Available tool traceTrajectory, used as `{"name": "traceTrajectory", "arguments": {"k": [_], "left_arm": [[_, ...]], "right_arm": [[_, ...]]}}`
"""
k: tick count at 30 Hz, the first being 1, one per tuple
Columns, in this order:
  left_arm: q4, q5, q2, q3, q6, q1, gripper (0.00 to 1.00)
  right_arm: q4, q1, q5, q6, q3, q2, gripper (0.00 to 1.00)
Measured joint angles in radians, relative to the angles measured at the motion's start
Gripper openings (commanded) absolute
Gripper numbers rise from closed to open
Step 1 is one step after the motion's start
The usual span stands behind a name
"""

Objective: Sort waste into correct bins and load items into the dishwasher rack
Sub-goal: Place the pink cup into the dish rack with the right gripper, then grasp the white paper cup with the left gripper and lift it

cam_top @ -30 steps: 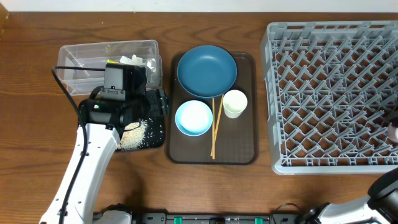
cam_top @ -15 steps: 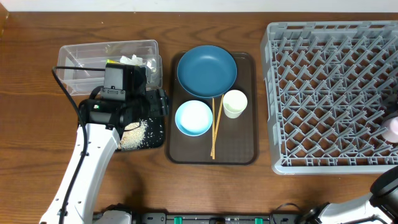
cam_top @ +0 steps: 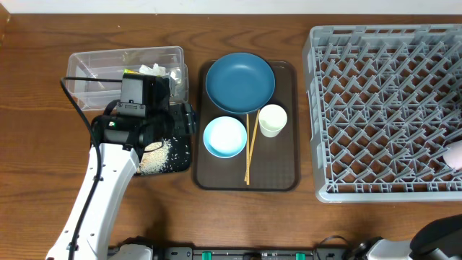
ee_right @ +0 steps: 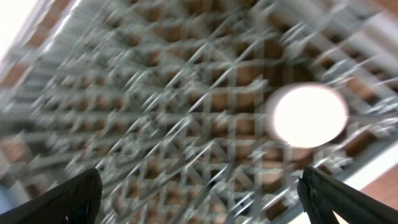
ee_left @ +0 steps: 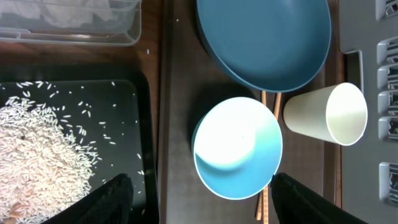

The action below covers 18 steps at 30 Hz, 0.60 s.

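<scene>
Since the earlier picture, the pink cup has been released among the pegs of the dishwasher rack, far to the right of the serving tray, and the right arm has been drawn back. In the blurred wrist view, the jaws of the right gripper are seen wide and empty.

Rice is already heaped in the flat black tray, and crumpled tissue lies in the clear box, both just left of the serving tray. The snack wrapper cannot be made out with certainty.

Still to be loaded from the serving tray are the glossy round plate, the smooth light-blue bowl, the pale green cup and the thin wooden chopsticks. The left gripper is held over the left edge of the serving tray, jaws wide, with nothing grasped.
</scene>
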Motion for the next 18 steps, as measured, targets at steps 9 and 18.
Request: {"name": "traceTrajectory", "arguments": {"k": [9,18], "left_arm": [[0.083,0.001,0.007,0.0,0.0,-0.05,0.74],[0.358,0.001,0.113,0.001,-0.005,-0.225,0.74]], "right_arm": [[-0.085,0.164,-0.251,-0.119,-0.001,0.0,0.99],[-0.134,0.357,-0.189,-0.151,-0.001,0.0,0.99]]}}
